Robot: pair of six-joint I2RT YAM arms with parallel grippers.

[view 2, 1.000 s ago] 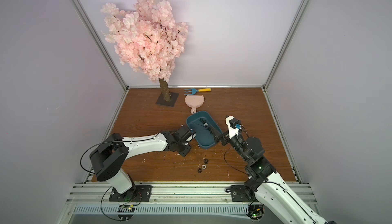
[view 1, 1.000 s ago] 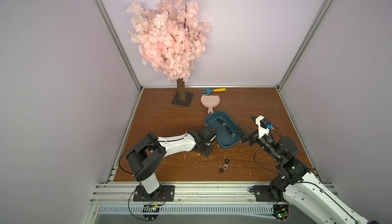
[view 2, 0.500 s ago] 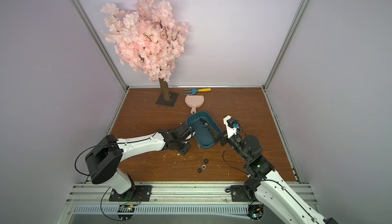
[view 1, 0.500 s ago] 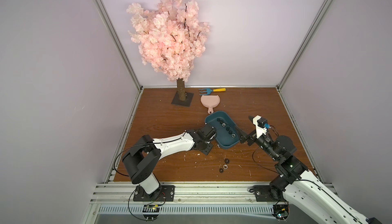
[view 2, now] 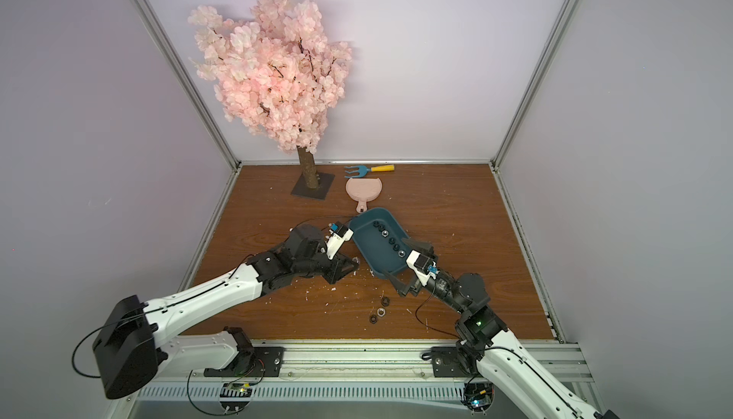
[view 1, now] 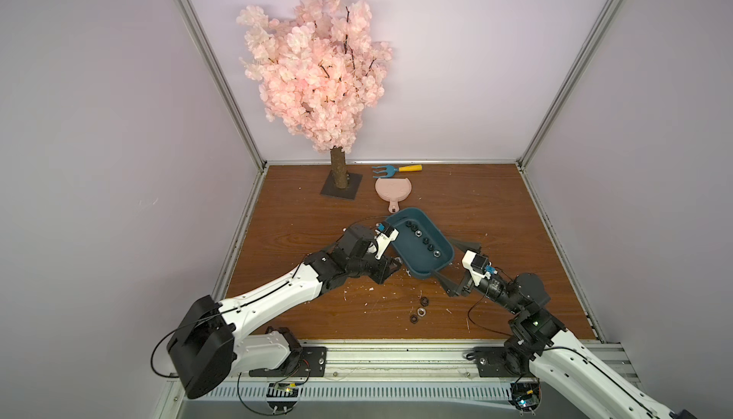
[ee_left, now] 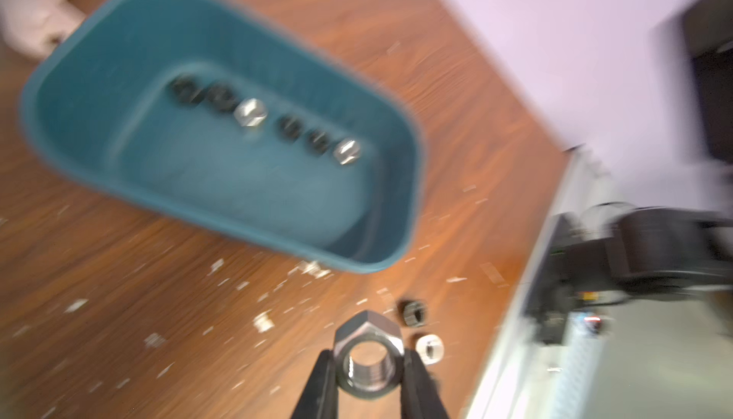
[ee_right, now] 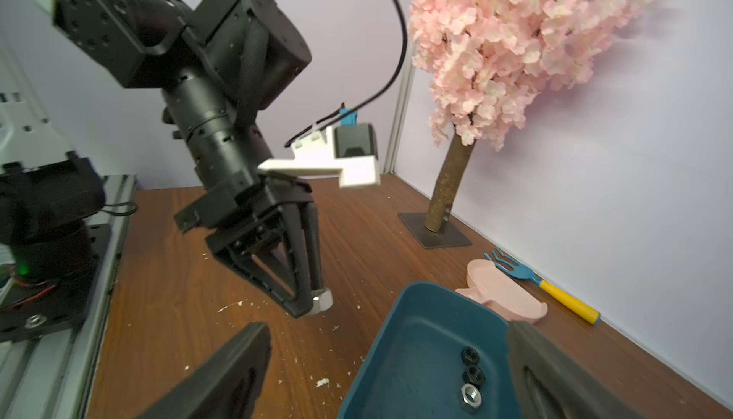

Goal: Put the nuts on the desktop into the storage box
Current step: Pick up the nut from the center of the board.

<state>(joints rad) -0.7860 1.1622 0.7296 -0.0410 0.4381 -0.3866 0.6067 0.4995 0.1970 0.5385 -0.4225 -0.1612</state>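
Note:
The teal storage box [view 1: 410,258] [view 2: 375,256] [ee_left: 238,199] [ee_right: 416,357] sits mid-desktop with several nuts [view 1: 424,241] [ee_left: 250,111] [ee_right: 471,395] in a row inside. My left gripper [view 1: 396,268] [view 2: 355,268] [ee_left: 369,361] [ee_right: 313,306] is just left of the box, shut on a silver nut [ee_left: 369,351] [ee_right: 323,301] a little above the wood. Three more nuts [view 1: 421,311] [view 2: 381,311] lie on the desktop [view 1: 317,218] in front of the box. My right gripper [view 1: 456,266] [view 2: 408,266] [ee_right: 388,377] is open, straddling the box's near end.
A pink blossom tree on a dark square base [view 1: 342,191] stands at the back left. A pink dustpan [view 1: 392,193] and a blue rake with a yellow handle [view 1: 396,169] lie behind the box. White flecks dot the wood. A metal rail [view 1: 396,357] runs along the front.
My left jaws have closed on the silver nut, staying beside the box. My right gripper has drawn back toward the front, still open. The box has not moved.

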